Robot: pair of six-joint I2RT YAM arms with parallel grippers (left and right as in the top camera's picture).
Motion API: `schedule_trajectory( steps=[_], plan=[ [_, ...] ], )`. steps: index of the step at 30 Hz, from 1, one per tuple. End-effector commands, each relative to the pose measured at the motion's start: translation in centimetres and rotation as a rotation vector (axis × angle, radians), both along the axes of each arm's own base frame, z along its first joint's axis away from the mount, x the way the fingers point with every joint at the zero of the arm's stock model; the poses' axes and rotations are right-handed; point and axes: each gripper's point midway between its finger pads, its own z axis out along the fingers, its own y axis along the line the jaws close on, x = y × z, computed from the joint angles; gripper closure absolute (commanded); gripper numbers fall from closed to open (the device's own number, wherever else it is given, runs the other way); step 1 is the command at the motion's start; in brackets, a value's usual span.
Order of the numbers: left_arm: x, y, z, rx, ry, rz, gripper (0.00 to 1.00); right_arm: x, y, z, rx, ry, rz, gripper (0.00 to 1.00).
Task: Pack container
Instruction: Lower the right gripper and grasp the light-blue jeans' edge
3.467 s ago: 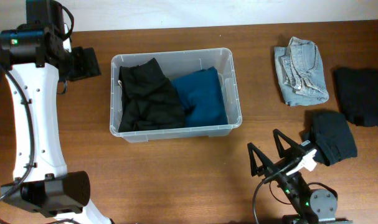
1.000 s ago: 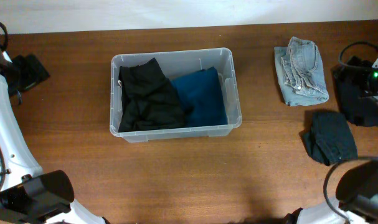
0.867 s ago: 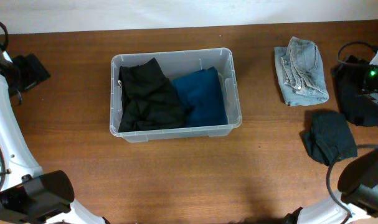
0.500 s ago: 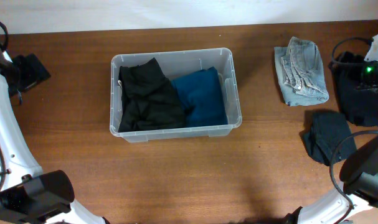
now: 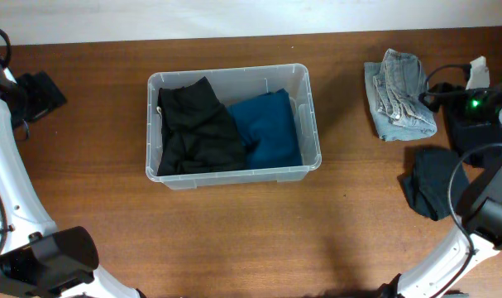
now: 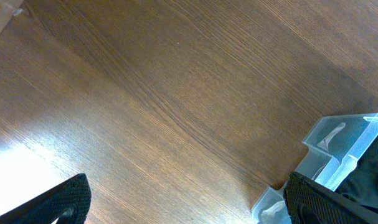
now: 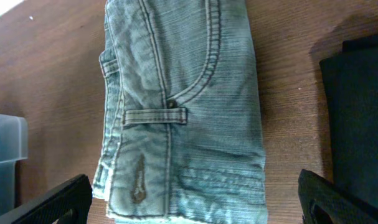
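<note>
Showing the packing partly done: the container (image 5: 226, 70) stands left of centre on the table (image 5: 234, 240) in the overhead view and holds a black garment (image 5: 193, 128) on its left side and a blue garment (image 5: 271, 128) on its right. Its base is covered by this clothing.

The folded jeans (image 5: 399, 95) lie at upper right, well apart from the container. The right gripper (image 7: 192, 186) is directed at them with its jaws spread wide, one finger showing at each lower corner of the right wrist view; this placement suggests the jeans are the next item to be taken. How high it stands above the denim cannot be judged.

The left gripper (image 6: 185, 193), also spread wide and empty, sits at the upper left edge of the overhead view, probably parked clear of the container, of which its camera catches one corner at lower right.

A dark garment (image 5: 437, 182) lies at lower right. A second one (image 7: 357, 112) is partly covered by the right arm and cut off by the frame.
</note>
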Motion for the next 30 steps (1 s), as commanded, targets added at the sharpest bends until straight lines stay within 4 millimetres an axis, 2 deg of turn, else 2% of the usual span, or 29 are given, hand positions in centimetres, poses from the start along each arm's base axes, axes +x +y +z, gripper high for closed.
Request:
schedule_trajectory(
  steps=[1,10,21,25,30],
  plan=[
    [-0.3,-0.2,1.3,0.002,-0.038,0.01,0.01,0.3,-0.3,0.5,0.058,-0.055,0.021,0.02],
    [-0.3,-0.2,1.3,0.002,-0.038,0.01,0.0,0.4,0.7,-2.8,0.132,-0.01,0.036,0.02],
    [-0.3,-0.2,1.3,0.002,-0.038,0.01,0.01,0.8,1.2,-4.3,0.21,-0.008,0.024,0.02],
    [-0.3,-0.2,1.3,0.002,-0.038,0.01,0.01,1.1,1.4,-4.2,0.266,-0.045,0.035,0.02],
    [-0.3,-0.2,1.3,0.002,-0.038,0.01,0.01,1.4,0.8,-5.3,0.324,-0.039,-0.017,0.02]
  ],
)
